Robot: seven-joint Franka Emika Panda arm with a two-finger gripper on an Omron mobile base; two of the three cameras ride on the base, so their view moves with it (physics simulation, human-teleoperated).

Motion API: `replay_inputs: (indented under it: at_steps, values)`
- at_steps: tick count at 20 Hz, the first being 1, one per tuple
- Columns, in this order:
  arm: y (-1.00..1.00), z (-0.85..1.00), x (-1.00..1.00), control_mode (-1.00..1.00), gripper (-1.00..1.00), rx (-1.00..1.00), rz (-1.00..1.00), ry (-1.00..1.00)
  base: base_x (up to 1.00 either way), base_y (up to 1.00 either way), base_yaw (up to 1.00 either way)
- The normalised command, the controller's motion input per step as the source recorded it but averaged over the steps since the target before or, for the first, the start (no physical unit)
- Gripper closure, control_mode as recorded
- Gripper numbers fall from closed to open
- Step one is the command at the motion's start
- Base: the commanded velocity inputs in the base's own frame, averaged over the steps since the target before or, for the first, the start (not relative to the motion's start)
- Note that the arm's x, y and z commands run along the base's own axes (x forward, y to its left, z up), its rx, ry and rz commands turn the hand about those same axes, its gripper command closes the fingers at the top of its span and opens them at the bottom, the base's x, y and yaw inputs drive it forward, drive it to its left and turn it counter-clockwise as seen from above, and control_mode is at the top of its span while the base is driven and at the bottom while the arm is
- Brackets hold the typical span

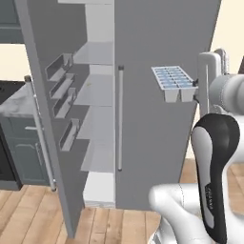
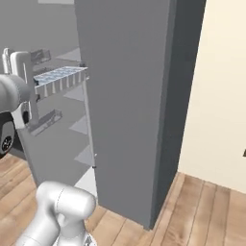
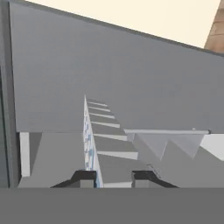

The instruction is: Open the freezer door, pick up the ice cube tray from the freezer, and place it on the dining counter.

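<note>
Arm rising at lower right of the left base view, gripper (image 3: 113, 178) clamped on the ice cube tray (image 1: 172, 79) at mid-right.

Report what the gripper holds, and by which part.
The gripper holds the light blue, white-gridded ice cube tray by one end, its fingertips clamped across that edge.

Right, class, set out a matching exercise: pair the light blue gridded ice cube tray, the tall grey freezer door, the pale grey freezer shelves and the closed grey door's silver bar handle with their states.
1 light blue ice cube tray
2 grey freezer door
3 pale freezer shelves
4 silver bar handle

A swung open
B bare
C upright
D held in the gripper

1-D, 2-A, 3-B, 4-C
</note>
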Motion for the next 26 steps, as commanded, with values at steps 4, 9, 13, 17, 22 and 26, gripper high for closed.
replay_inputs:
  at_steps: [4, 9, 13, 17, 22, 26]
  values:
    - [0.0, 0.0, 0.0, 1.0, 1.0, 0.0, 0.0, 0.0, -0.72, -0.51, 0.48]
    - [0.0, 0.0, 0.0, 1.0, 1.0, 0.0, 0.0, 0.0, -0.51, -0.36, 0.75]
    - [0.0, 0.0, 0.0, 1.0, 1.0, 0.0, 0.0, 0.0, -0.48, -0.09, 0.96]
    - [0.0, 0.0, 0.0, 1.0, 1.0, 0.0, 0.0, 0.0, -0.39, -0.07, 1.0]
    - [0.0, 0.0, 0.0, 1.0, 1.0, 0.0, 0.0, 0.0, -0.41, -0.1, 1.0]
    - [0.0, 0.0, 0.0, 1.0, 1.0, 0.0, 0.0, 0.0, -0.3, -0.07, 1.0]
